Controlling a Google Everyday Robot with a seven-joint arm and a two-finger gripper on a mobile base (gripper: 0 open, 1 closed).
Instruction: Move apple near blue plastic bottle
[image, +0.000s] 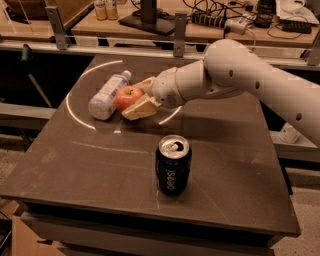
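The red-orange apple (128, 97) sits between the two tan fingers of my gripper (136, 97), low over the table at the back left. The fingers are opening around the apple on its near and far sides. The blue plastic bottle (106, 94), whitish with a pale label and white cap, lies on its side just left of the apple, touching or nearly touching it. My white arm reaches in from the right.
A dark blue Pepsi can (173, 165) stands upright near the table's front centre. A dark table (235, 170) bears a white circular line. Behind it runs a railing and a wooden bench with cables and small bottles.
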